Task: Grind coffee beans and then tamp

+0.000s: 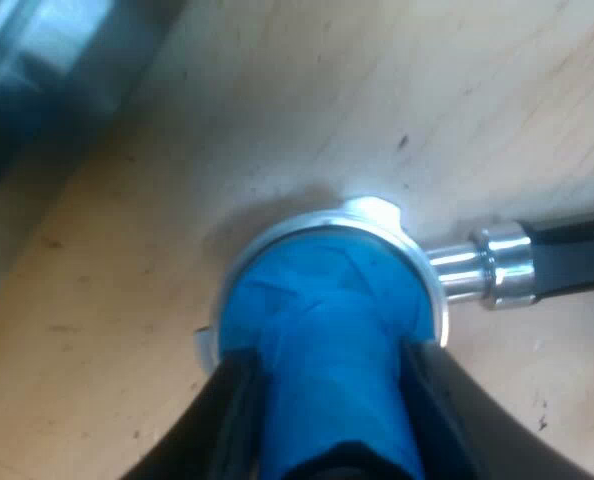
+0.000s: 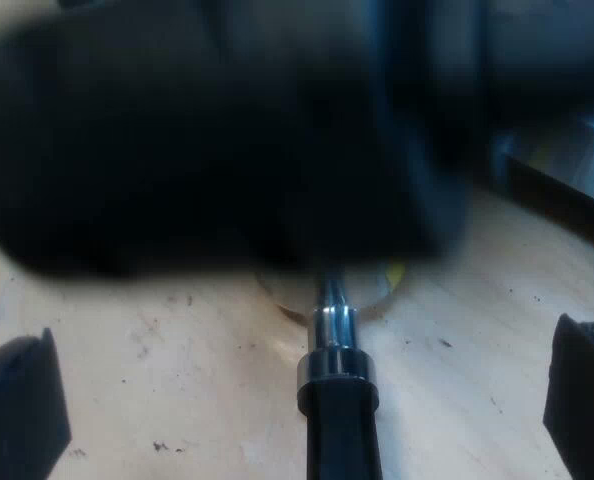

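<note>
The blue tamper (image 1: pixel 317 300) is clamped between the black fingers (image 1: pixel 232 410) of the left end effector (image 1: pixel 327 400) and sits inside the rim of the metal holder (image 1: pixel 377 212), which lies on the wooden tabletop (image 1: pixel 277 100). The holder's dark handle (image 2: pixel 342 430) is seen between the fingers of the right end effector (image 2: pixel 299 405), which are spread wide apart and touch nothing.

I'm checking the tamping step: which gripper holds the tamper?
The left gripper, shut on the blue tamper in the holder; the right gripper is open, straddling the handle.
</note>
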Robot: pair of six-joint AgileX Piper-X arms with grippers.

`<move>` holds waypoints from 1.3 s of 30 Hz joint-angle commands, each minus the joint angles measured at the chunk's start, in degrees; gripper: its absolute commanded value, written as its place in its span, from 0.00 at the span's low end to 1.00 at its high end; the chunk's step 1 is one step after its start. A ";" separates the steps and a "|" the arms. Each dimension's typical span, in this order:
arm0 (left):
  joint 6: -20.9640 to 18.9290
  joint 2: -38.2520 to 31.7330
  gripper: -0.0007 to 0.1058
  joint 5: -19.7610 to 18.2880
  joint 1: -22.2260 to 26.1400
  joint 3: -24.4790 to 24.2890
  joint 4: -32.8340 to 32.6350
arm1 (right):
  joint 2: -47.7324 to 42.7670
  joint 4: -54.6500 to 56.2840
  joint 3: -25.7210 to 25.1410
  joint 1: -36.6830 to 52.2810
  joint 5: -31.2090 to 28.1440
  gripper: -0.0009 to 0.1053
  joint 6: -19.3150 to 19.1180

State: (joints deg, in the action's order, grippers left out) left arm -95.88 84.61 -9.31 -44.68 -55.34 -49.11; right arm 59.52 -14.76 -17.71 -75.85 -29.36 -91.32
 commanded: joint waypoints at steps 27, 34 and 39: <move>-0.25 -3.80 0.01 -0.68 -0.09 -1.21 -0.42 | -0.21 -0.47 0.07 0.32 0.06 0.95 -0.31; -0.25 -10.09 0.01 0.51 1.59 -1.85 -2.05 | -0.92 -0.47 -1.53 0.32 0.06 0.95 -3.59; 0.77 -13.58 0.01 0.51 7.30 -1.85 -7.09 | -2.07 1.42 -4.97 0.32 0.06 0.95 -4.11</move>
State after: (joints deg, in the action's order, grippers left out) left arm -95.45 72.05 -9.38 -38.36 -57.06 -54.72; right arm 58.00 -13.89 -21.43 -75.85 -29.36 -94.64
